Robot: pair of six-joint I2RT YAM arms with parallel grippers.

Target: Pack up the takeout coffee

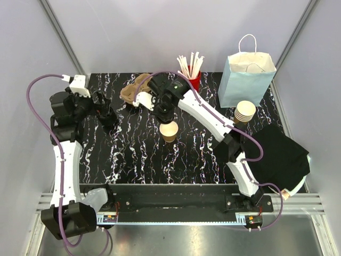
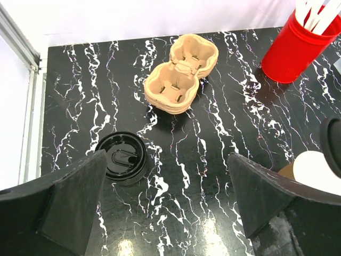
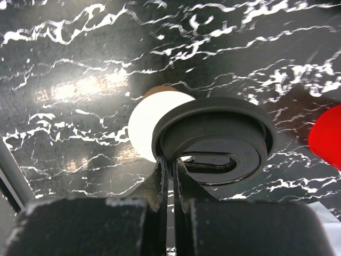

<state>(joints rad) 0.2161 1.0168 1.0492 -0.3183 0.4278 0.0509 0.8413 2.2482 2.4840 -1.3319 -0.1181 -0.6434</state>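
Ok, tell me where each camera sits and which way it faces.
Top external: above and behind the arm bases, looking down on the black marbled table; both arms show.
Left wrist: on the left arm, looking down at a stack of black lids and cardboard cup carrier; the left jaws, open, frame the bottom.
Right wrist: on the right arm, looking straight down; the right jaws pinch a black lid, partly hiding the paper cup.
Shared: both wrist views catch that cup and the red cup.

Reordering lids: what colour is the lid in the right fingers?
Black; the lid shows best in the right wrist view.
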